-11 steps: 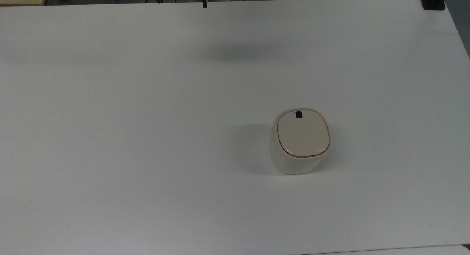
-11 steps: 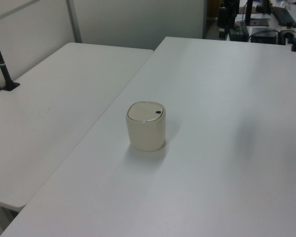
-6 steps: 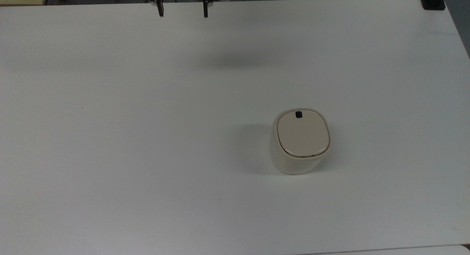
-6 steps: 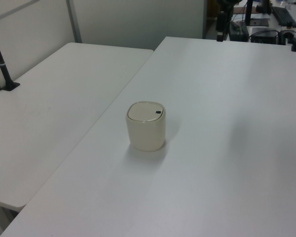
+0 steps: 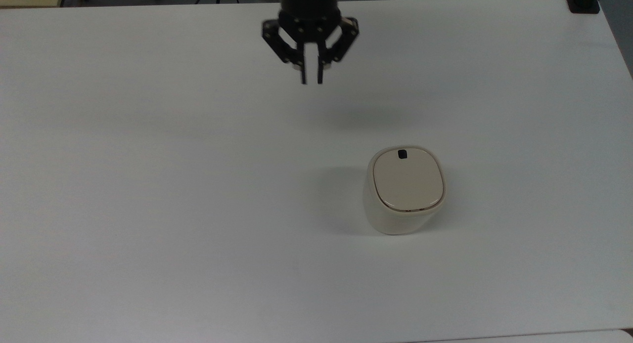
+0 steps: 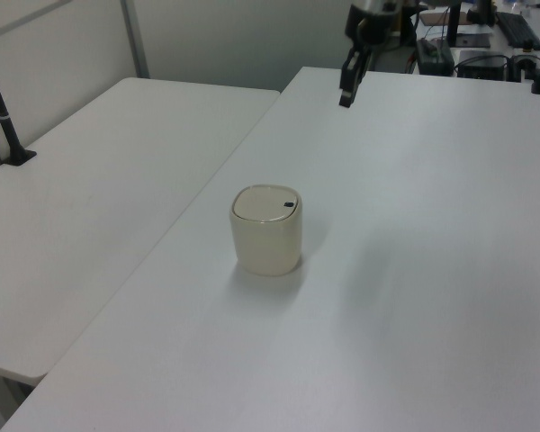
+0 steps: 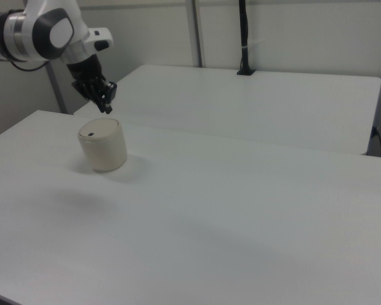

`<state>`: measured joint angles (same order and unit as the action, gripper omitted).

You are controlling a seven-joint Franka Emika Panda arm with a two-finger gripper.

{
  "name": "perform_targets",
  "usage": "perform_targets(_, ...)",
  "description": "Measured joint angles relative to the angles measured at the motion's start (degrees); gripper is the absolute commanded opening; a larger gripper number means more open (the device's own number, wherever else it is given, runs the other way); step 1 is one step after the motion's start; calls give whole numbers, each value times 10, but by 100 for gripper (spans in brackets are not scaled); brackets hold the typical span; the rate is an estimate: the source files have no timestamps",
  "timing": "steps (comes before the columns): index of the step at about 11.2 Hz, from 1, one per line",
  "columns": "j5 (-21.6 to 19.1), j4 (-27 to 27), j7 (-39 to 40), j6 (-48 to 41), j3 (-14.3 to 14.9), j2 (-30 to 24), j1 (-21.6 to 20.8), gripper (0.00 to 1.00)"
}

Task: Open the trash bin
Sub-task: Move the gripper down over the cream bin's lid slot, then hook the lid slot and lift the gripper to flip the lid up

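The trash bin (image 5: 403,192) is a small cream-white tub with a flat beige lid, standing on the white table (image 5: 148,185) right of centre in the top view. Its lid lies shut, with the small black button (image 5: 402,154) at the lid's far edge. My gripper (image 5: 311,80) hangs above the table, well apart from the bin, up and to the left of it in the top view, fingers drawn together and holding nothing. In the left view the bin (image 6: 267,229) stands mid-table and the gripper (image 6: 344,101) is far behind it. The right view has the gripper (image 7: 106,109) just above the bin (image 7: 102,145).
A second white table (image 6: 90,180) adjoins on the left view's left, with a black post (image 6: 4,117) clamped to it. In the right view that table (image 7: 254,95) and its post (image 7: 243,38) lie behind. A black clamp (image 5: 583,2) sits at the top view's upper right corner.
The gripper has come in from the far table edge toward the bin, and its fingers, wide apart half a second ago, have closed together. The bin has not moved.
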<state>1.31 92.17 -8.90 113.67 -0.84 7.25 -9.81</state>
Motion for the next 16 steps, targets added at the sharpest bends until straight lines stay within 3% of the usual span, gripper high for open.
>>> perform_targets(6,32,-1,-253,169,-3,105,-58,0)
perform_targets(9,34,-2,-296,195,-22,112,-63,0)
perform_targets(16,105,-1,-355,200,-46,148,-71,0)
